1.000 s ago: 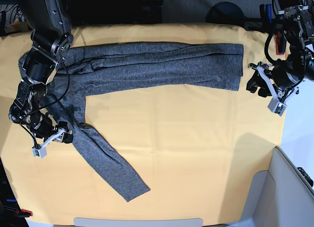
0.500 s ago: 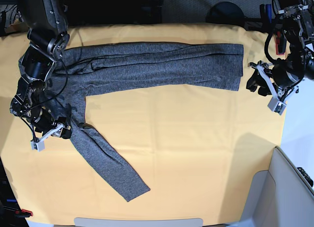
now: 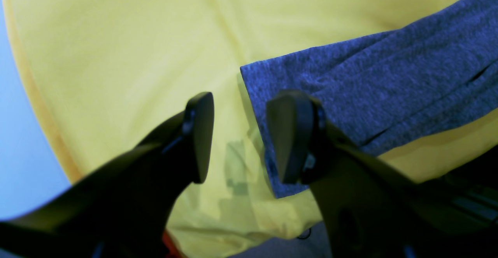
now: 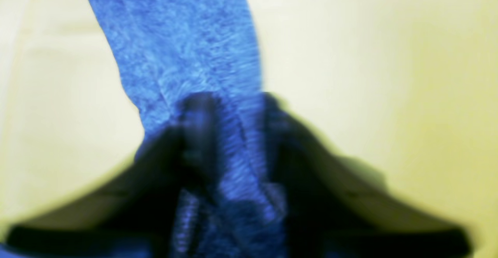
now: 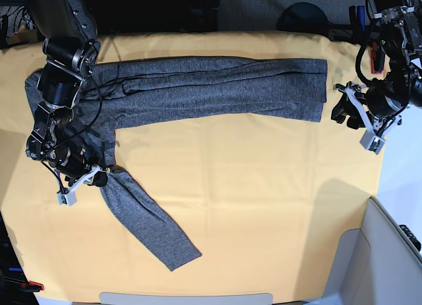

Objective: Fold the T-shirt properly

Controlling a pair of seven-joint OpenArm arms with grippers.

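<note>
The dark grey T-shirt [image 5: 217, 87] lies folded into a long band across the back of the yellow table cloth [image 5: 264, 186]. One long sleeve [image 5: 148, 222] runs down towards the front middle. My right gripper [image 5: 97, 178] sits on the top of that sleeve. In the blurred right wrist view its jaws [image 4: 233, 125] stand apart, with a bunched ridge of sleeve [image 4: 183, 36] between them. My left gripper [image 5: 339, 112] hovers open just off the shirt's right end. In the left wrist view it [image 3: 239, 133] is empty, at the corner of the hem [image 3: 369, 86].
A pale grey bin [image 5: 389, 252] stands at the front right corner, beyond the cloth's edge. Dark equipment and cables line the back edge. A red part [image 5: 376, 58] sits by the left arm.
My right gripper moved right, from beside the sleeve onto its top, and the fabric there bunched a little. The left arm and the shirt body have not moved.
</note>
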